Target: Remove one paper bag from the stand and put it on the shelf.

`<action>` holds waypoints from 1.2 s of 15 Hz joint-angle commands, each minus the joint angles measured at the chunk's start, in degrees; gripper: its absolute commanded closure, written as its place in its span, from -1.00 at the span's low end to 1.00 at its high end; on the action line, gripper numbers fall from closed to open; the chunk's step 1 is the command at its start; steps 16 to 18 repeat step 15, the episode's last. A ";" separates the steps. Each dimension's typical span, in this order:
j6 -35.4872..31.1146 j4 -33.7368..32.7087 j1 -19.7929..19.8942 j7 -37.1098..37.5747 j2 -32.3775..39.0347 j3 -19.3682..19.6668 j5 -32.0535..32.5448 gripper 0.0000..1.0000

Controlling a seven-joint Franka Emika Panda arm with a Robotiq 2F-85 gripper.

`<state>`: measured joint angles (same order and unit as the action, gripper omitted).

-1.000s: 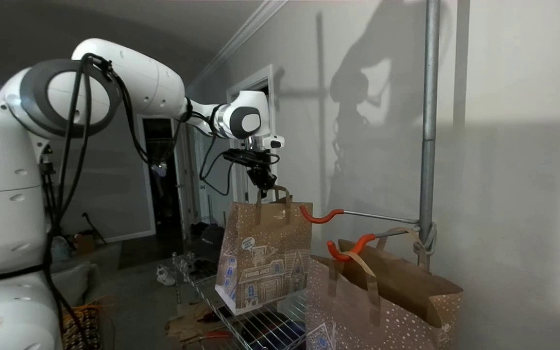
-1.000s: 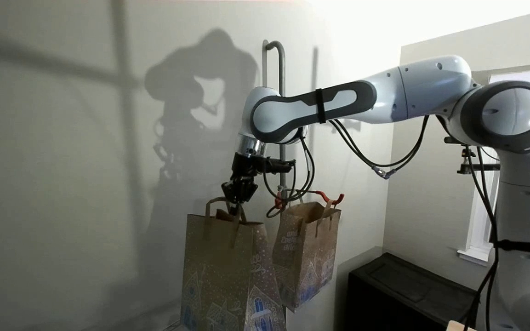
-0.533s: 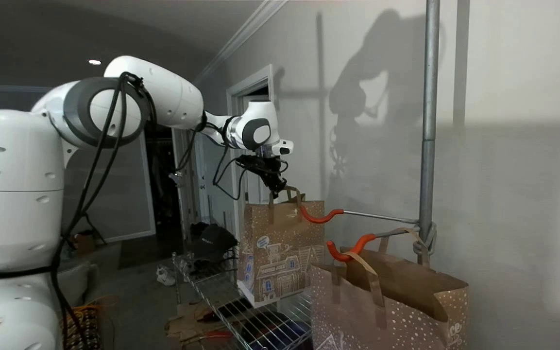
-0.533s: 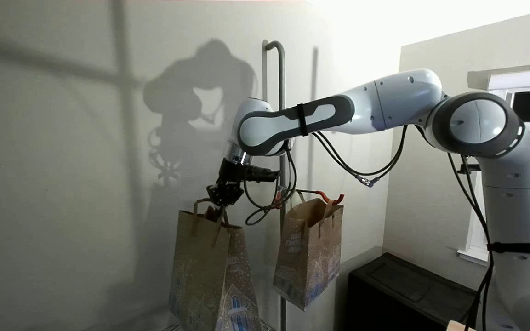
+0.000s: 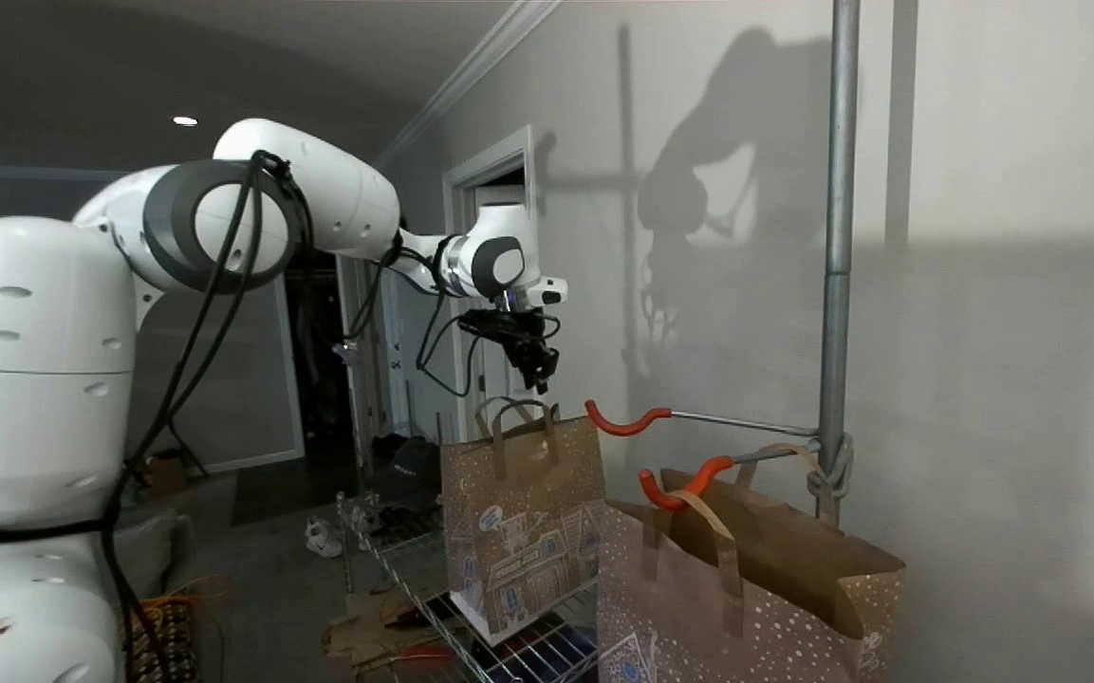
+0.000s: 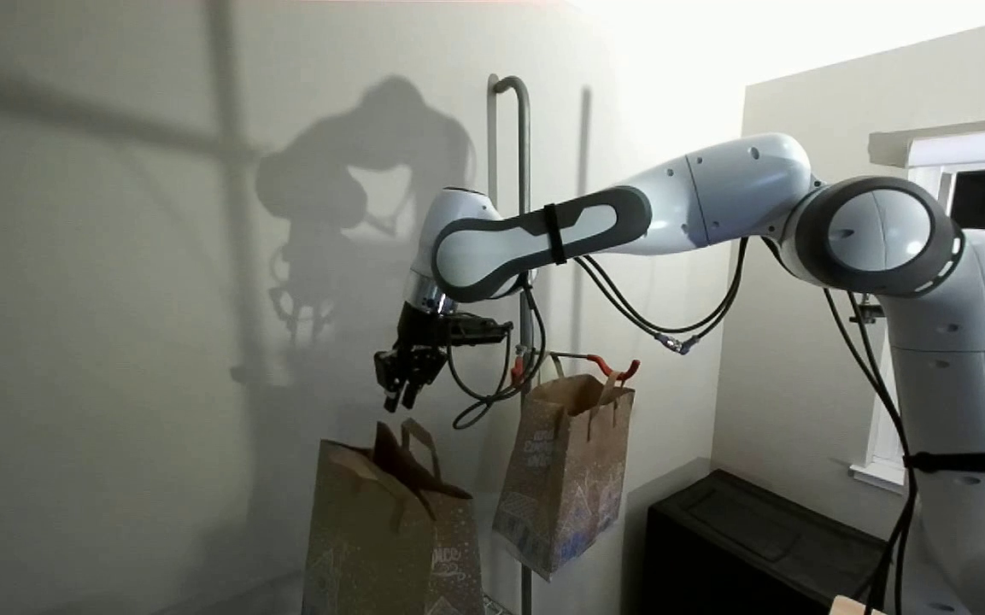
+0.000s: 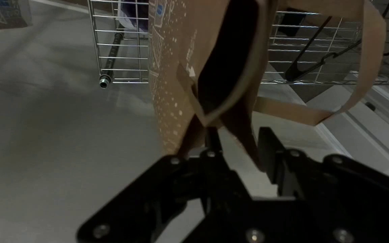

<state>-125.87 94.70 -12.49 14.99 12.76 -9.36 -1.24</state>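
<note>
The brown printed paper bag (image 5: 520,531) is over the wire shelf (image 5: 414,593), its base at shelf level and slightly tilted; I cannot tell if it rests fully. It also shows in an exterior view (image 6: 372,547) and in the wrist view (image 7: 181,44). My gripper (image 5: 540,387) is open just above the bag's handles, apart from them; its separated fingers show in an exterior view (image 6: 400,407) and the wrist view (image 7: 240,145). The stand is a grey pole (image 5: 838,285) with orange-red hooks (image 5: 627,424); another brown bag (image 5: 727,593) hangs on one.
Dark items, such as a black cap (image 5: 409,465), lie on the far part of the shelf. A black chest (image 6: 757,530) stands by the window. The wall (image 6: 116,342) is close behind the bags. Loose cables (image 6: 492,401) hang beside the wrist.
My gripper has opened and let go of the bag's handles. The bag has dropped down and away from the gripper. The arm moved slightly lower and away from the pole.
</note>
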 commanded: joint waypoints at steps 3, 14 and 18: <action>1.70 -0.43 -1.11 0.35 -0.72 0.21 2.42 -0.58; 0.48 -0.50 -1.08 0.05 -1.50 -0.03 2.98 -1.00; 0.48 -0.50 -1.08 0.05 -1.50 -0.03 2.98 -1.00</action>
